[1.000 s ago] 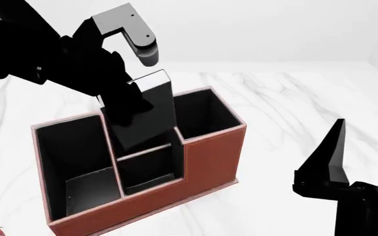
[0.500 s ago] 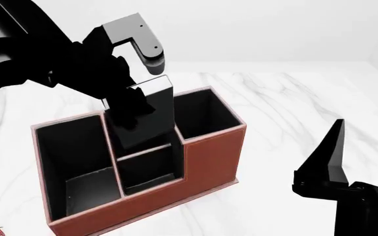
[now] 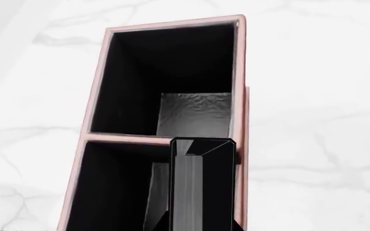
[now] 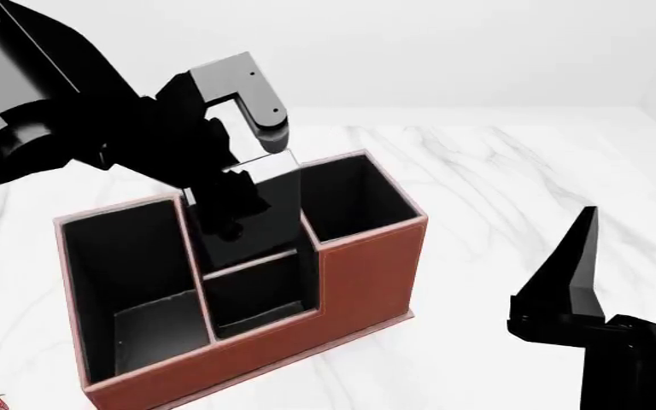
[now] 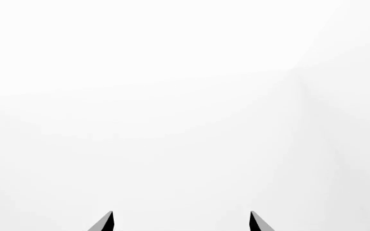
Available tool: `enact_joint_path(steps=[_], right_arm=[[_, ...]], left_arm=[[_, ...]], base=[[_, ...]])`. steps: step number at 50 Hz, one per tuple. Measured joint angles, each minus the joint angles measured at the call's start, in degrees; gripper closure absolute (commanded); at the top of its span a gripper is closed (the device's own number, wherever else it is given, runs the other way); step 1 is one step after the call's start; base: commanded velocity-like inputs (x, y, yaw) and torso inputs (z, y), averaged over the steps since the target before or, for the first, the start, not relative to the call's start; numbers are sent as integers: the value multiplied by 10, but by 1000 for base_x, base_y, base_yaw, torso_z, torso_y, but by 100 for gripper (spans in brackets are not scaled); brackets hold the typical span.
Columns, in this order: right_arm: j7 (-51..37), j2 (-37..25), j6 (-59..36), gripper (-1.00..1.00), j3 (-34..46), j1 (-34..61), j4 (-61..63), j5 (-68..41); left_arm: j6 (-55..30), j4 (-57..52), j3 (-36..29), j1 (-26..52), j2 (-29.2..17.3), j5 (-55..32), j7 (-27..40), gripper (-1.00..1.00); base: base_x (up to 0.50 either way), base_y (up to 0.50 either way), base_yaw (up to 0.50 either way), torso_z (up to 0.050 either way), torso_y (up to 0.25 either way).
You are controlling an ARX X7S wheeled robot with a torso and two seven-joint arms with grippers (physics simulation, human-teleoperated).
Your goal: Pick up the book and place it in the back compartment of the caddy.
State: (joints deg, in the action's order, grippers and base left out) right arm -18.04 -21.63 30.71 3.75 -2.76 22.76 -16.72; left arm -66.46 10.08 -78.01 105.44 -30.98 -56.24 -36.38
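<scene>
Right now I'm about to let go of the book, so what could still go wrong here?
1. The book hangs tilted in the left gripper, only partly inside the caddy; released now, it may lean or catch on a divider.
2. In the left wrist view the book sits close to one cell wall, so it may scrape the rim.
3. The right gripper is open and away from the caddy; nothing steadies the box.

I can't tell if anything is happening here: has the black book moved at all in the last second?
Yes. The book, gripped by the left gripper, has sunk lower into the caddy; less of it shows above the rim than before.
</scene>
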Motion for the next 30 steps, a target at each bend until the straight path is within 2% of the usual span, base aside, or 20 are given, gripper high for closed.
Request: enact_joint_path(steps=[30], right_arm=[[-3, -3, 1, -100, 3, -1, -1, -1]], left_arm=[[23, 26, -16, 0, 14, 30, -1, 100]], base=[[0, 0, 0, 0, 1]])
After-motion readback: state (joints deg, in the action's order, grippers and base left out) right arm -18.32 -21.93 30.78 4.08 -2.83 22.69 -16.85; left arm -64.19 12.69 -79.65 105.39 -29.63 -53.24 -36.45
